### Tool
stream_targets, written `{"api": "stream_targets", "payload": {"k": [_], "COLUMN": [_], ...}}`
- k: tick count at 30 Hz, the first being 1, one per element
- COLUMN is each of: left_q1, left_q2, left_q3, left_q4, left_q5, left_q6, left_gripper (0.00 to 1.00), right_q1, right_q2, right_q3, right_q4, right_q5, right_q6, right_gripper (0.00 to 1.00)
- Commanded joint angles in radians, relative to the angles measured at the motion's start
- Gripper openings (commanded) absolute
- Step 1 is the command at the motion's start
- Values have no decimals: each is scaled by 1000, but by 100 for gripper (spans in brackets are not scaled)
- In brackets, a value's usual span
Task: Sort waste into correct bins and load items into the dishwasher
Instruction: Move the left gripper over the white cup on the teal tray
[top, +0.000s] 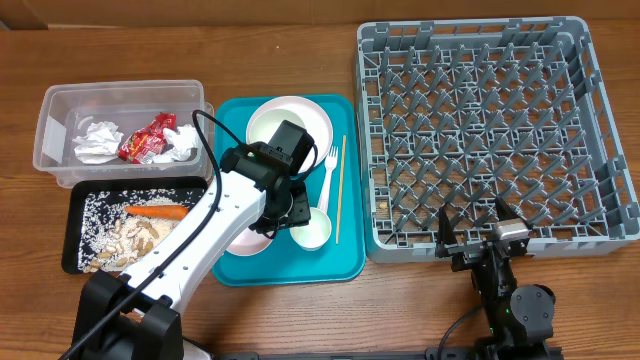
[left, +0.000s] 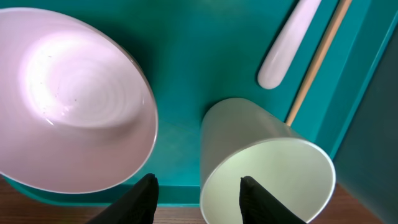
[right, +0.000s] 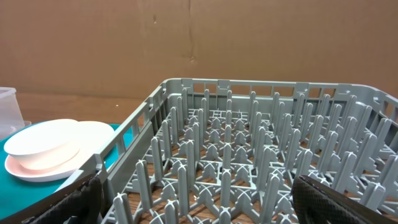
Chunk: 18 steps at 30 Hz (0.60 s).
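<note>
Teal plastic fills the left wrist view: the teal tray (left: 186, 74) carries a small white cup (left: 249, 130) with its open mouth turned to the camera. A pale bowl (left: 74, 93) sits just to its left, and beyond it the fork (left: 287, 46) handle lies beside the chopstick (left: 320, 56). The left gripper (left: 198, 180) hangs low over the cup with its 2 fingers parted. 1 finger shows against the cup's mouth and the other stands over bare tray between cup and bowl, so the cup's near wall lies between them. Tray colour shows between the outer finger and that wall, and I cannot tell whether the inner finger touches the cup. From overhead, the plate (top: 318, 118) lies at the tray's far end with a second bowl (top: 272, 125) on it. Left of the tray, the clear tub (top: 60, 100) holds crumpled napkins (top: 97, 142) and the red wrapper (top: 147, 138). Just in front of it, the black tray (top: 78, 200) holds pale crumbs (top: 105, 205), beige bits (top: 135, 240) and the carrot piece (top: 160, 211). The grey rack (top: 480, 130) stands right of the teal tray on the wooden table (top: 300, 50). The right gripper (top: 470, 225) sits at the rack's near edge, fingers spread wide and holding nothing.
</note>
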<state>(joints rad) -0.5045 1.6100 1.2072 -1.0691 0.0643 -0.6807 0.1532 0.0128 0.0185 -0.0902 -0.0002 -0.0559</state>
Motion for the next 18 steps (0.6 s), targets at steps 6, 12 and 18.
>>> {"api": "stream_targets", "payload": {"k": [6, 12, 18], "left_q1": [-12, -42, -98], "left_q2": [-13, -13, -13], "left_q3": [-8, -8, -10], "left_q4": [4, 13, 36], "left_q5": [14, 13, -13], "left_q6": [-16, -16, -16], "left_gripper": [45, 46, 45], "right_q1": [8, 8, 8], "right_q2": [-9, -9, -9], "right_q3": [-11, -11, -11], "right_q4": [6, 6, 6], "right_q5": [-2, -1, -1], "right_q6": [4, 4, 4], "right_gripper": [100, 100, 100]}}
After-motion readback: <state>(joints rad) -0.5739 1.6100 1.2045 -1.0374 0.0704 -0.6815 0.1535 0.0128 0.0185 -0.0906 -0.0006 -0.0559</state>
